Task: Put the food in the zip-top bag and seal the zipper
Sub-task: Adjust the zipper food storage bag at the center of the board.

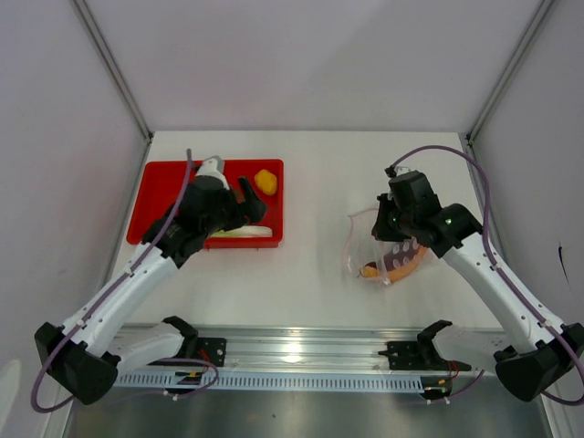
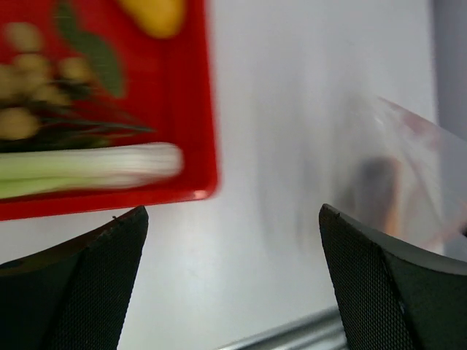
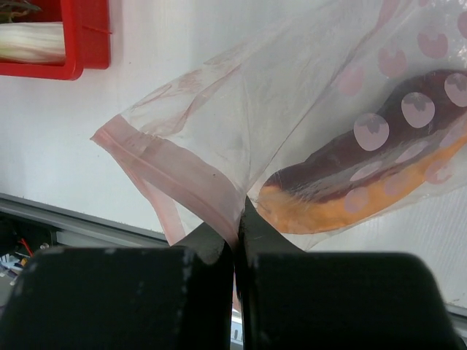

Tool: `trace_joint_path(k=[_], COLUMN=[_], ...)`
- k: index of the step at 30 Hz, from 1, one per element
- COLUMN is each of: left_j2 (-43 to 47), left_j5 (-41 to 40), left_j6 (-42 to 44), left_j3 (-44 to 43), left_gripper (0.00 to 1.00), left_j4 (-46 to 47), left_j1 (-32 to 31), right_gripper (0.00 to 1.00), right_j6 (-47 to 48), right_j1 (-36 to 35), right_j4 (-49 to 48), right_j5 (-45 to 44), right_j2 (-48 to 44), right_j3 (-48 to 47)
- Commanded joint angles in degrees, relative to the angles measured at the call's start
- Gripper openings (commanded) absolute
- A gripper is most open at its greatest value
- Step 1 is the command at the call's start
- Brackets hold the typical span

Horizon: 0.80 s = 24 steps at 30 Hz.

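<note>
The red tray (image 1: 157,178), far left on the table (image 1: 310,178), carries the stalks (image 2: 87,166) lengthwise along its near edge. The zip-top bag (image 3: 241,109) lies right of centre, zipper (image 3: 182,175) pinched in the right gripper (image 3: 239,219). The left gripper (image 2: 232,215) (the nearer arm) hangs wide and empty by the stalks' right end.

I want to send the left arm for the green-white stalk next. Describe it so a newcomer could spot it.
Start at the red tray on the left half of the table. Along the tray's near edge lies the stalk, stretched lengthwise. It is the only long, straight item there, pale green fading to white, unlike the round yellow fruit and the tan berry cluster behind it.
</note>
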<state>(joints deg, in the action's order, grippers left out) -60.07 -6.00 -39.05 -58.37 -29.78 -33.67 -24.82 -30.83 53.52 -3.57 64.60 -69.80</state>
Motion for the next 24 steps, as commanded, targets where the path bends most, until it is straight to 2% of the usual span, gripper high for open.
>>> trace_joint_path(k=[1, 7, 10, 24], left_j2=[1.9, 2.6, 1.7, -4.0], left_j5=[-6.2, 2.1, 2.2, -0.6], left_j6=[-1.2, -2.9, -3.8, -9.5], left_j3=[0.8, 6.4, 8.4, 7.4], left_gripper=[0.99, 1.00, 0.99, 0.99], left_j4=[-8.7, -5.9, -5.1, -5.8], left_j1=[10.2, 26.8, 30.6, 38.9], right_gripper=[0.00, 0.00, 0.00, 0.00], right_j6=[0.2, 0.9, 1.3, 2.0], right_j1=[-0.5, -0.6, -0.6, -0.8], right_j4=[-3.6, -4.0, -4.1, -5.4], right_j5=[1.2, 1.6, 1.7, 2.0], right_j2=[0.4, 0.7, 0.9, 1.7], right_j3=[-0.7, -0.3, -0.3, 0.5])
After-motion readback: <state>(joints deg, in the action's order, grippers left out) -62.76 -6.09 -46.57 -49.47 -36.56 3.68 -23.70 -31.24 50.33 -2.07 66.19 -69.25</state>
